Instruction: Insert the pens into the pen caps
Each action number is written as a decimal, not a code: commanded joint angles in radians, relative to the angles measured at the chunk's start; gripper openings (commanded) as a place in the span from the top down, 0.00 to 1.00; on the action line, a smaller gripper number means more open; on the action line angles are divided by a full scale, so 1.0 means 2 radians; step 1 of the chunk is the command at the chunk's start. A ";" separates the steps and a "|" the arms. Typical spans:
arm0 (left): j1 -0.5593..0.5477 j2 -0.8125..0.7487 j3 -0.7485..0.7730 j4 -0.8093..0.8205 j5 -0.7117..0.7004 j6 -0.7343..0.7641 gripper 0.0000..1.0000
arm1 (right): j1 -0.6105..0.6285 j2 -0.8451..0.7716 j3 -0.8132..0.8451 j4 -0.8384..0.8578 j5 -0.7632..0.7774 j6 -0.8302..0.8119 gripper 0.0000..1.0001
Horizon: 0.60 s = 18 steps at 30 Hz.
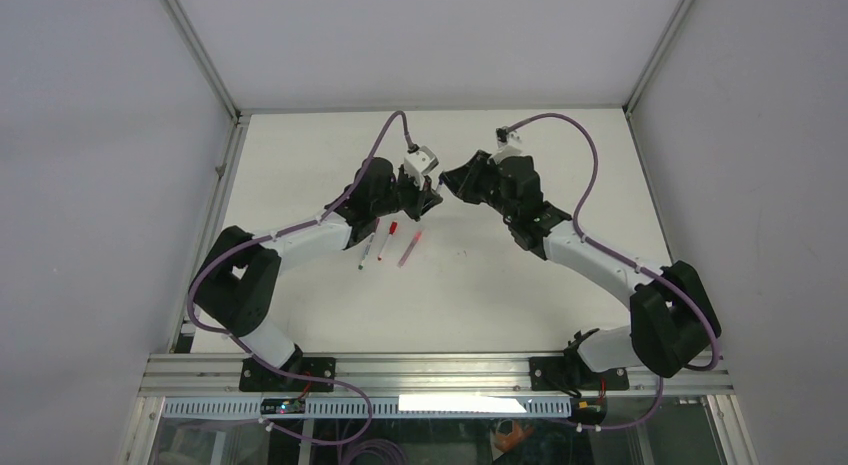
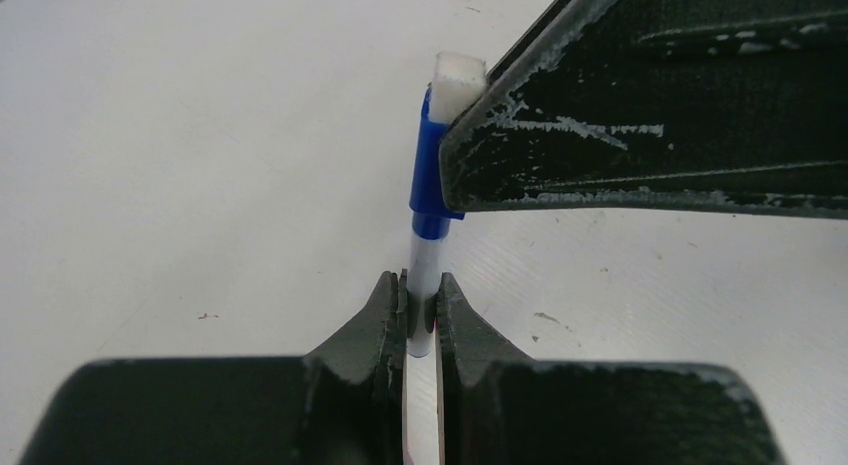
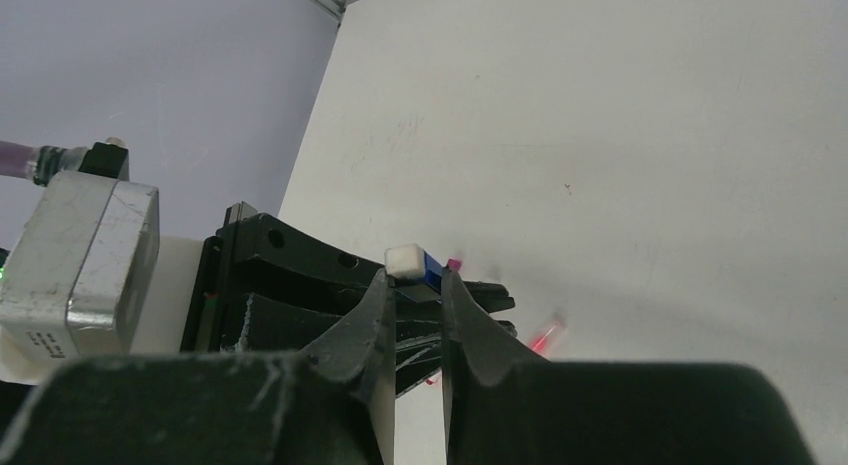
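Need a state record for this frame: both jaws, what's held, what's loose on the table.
left jaws: shut on blue pen, gripped by its white barrel
right jaws: shut on blue cap
cap vs pen: cap sits over the pen's end; full seating cannot be told
loose on table: red-ended pen, pink pen, white pen, side by side near the left forearm

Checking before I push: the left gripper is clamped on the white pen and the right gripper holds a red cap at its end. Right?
The cap is blue, not red; the left wrist view shows it. The left gripper clamps the white pen, the right gripper holds the cap.
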 commanded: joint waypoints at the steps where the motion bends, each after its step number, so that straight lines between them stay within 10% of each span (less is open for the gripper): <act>1: -0.001 -0.073 0.052 0.198 0.020 0.006 1.00 | 0.059 0.011 -0.030 -0.186 -0.113 -0.011 1.00; 18: -0.002 -0.133 0.026 0.066 0.010 0.035 1.00 | 0.058 -0.011 -0.004 -0.222 -0.075 -0.061 1.00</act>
